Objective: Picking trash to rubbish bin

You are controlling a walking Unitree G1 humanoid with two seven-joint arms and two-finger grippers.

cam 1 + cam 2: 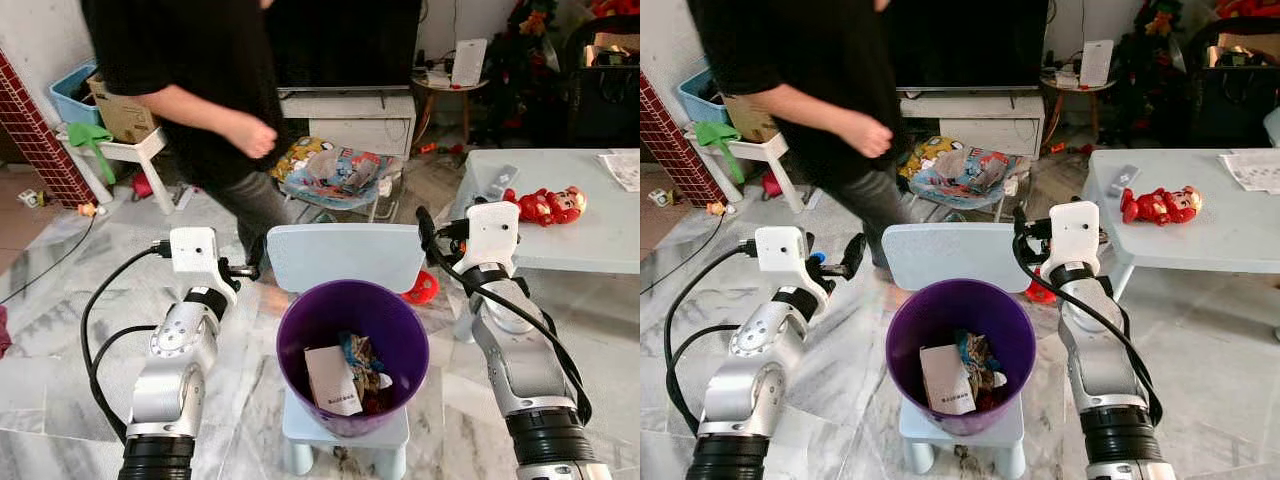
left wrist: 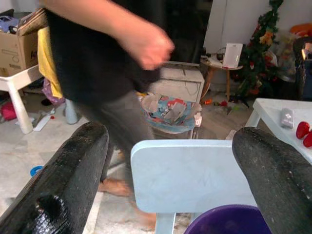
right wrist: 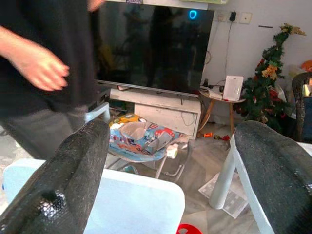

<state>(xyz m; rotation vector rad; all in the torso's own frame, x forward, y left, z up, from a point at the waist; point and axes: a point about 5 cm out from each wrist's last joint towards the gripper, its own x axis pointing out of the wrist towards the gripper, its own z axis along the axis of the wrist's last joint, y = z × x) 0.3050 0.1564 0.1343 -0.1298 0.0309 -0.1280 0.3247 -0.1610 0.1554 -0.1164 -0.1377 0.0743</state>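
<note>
A purple rubbish bin (image 1: 400,330) stands on the seat of a small pale blue chair (image 1: 345,255) right in front of me. Inside it lie a tan paper packet (image 1: 333,380) and crumpled wrappers (image 1: 362,358). My left gripper (image 1: 243,269) hovers at the chair back's left edge, above the bin's left side. It is open, with nothing between its fingers (image 2: 73,170). My right gripper (image 1: 425,225) is raised at the chair back's right corner, also open and holding nothing, its fingers (image 3: 73,165) spread wide.
A person in a black top walks just behind the chair, one hand (image 1: 255,135) swinging. A white table (image 1: 590,245) with a red toy (image 1: 545,205) stands at the right. Behind are a TV stand (image 1: 350,115), a baby bouncer (image 1: 340,175) and a white stool (image 1: 135,152).
</note>
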